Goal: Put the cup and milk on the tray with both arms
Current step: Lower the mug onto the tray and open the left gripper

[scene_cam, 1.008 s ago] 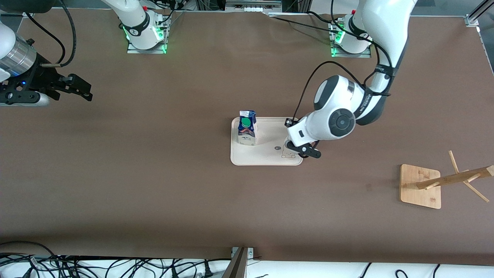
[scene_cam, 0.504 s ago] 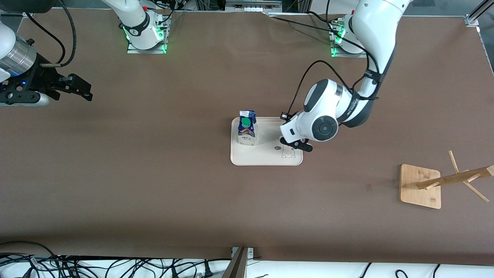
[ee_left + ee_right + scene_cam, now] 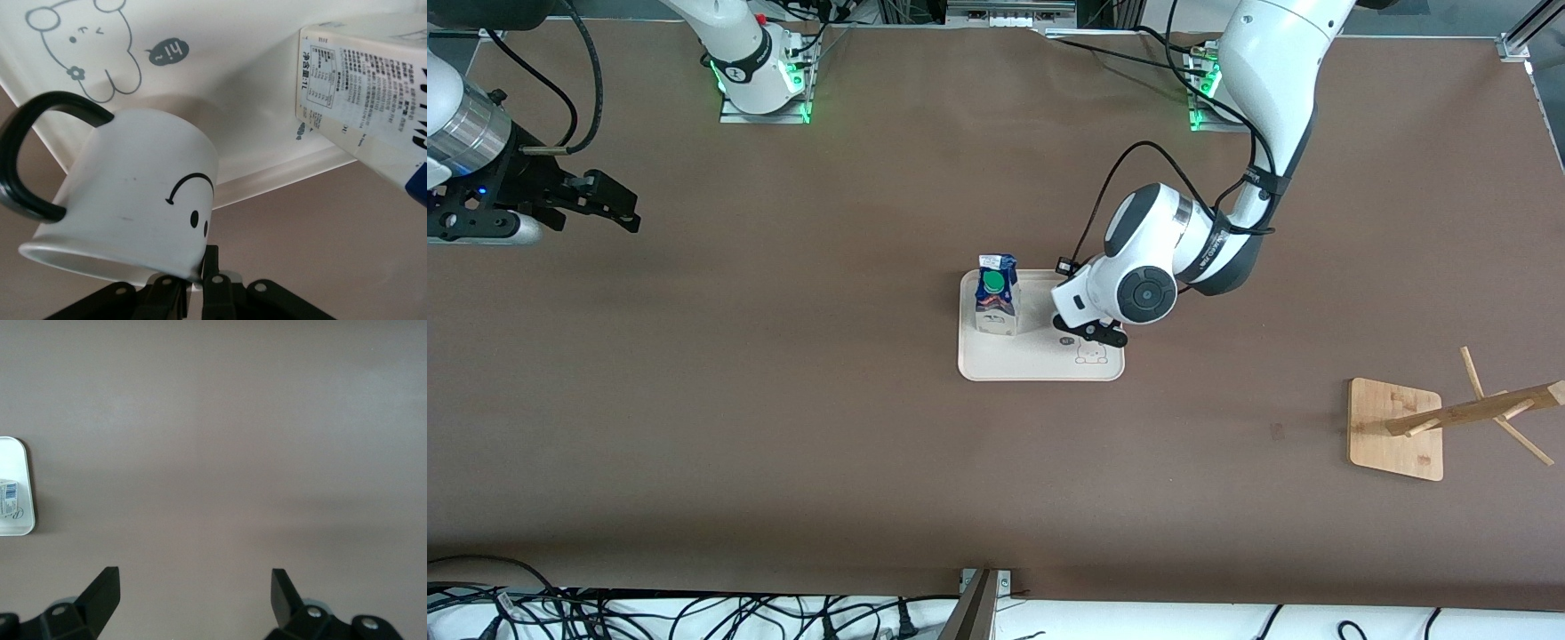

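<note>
The cream tray [image 3: 1040,363] lies mid-table, and the blue-and-white milk [image 3: 996,307] with its green cap stands on its end toward the right arm. My left gripper [image 3: 1096,335] hangs over the tray's other end, by the rabbit drawing. In the front view the wrist hides the cup. The left wrist view shows the white cup [image 3: 127,193] with smiley face and black handle, tilted over the tray [image 3: 233,80]. My left gripper [image 3: 200,268] is shut on its rim, and the milk [image 3: 367,100] stands close by. My right gripper [image 3: 605,204] waits open over bare table; the right wrist view shows it [image 3: 193,590] holding nothing.
A bamboo rack [image 3: 1396,427] with slanted pegs stands toward the left arm's end, nearer the front camera. Cables [image 3: 649,613] lie along the table's front edge. A corner of the tray [image 3: 13,487] shows in the right wrist view.
My left arm has carried the cup toward the milk, from the tray's rabbit corner to farther in over the tray. The right arm has not moved.
</note>
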Motion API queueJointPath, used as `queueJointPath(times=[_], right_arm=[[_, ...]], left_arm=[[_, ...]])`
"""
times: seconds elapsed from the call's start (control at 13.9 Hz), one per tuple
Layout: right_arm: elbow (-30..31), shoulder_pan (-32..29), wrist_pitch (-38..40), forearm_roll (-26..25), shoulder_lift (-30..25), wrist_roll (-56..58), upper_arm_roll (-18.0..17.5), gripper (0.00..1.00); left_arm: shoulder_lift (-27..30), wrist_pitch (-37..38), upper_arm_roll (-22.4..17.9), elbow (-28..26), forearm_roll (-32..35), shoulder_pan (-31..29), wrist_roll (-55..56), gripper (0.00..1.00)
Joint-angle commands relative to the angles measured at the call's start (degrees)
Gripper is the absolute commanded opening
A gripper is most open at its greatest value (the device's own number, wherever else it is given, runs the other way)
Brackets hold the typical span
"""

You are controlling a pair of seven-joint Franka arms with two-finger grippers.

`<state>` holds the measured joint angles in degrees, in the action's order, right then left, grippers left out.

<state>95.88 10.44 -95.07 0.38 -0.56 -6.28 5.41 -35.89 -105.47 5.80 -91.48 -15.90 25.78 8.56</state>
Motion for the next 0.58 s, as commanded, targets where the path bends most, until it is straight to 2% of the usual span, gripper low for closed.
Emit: queueJointPath(times=[0.0,0.5], right_arm=[[-1.13,-0.42,1.02,0.32,0.30,-0.13,-0.13,1.00],[-1.13,-0.42,1.02,0.32,0.30,-0.13,-0.13,1.00]], left_arm=[[-1.37,0.97,-0.44,1.74,0.26,1.03,0.49,0.00],[-4.18,0.62,-1.06,3.32,0.70,2.52,-0.12,0.00]])
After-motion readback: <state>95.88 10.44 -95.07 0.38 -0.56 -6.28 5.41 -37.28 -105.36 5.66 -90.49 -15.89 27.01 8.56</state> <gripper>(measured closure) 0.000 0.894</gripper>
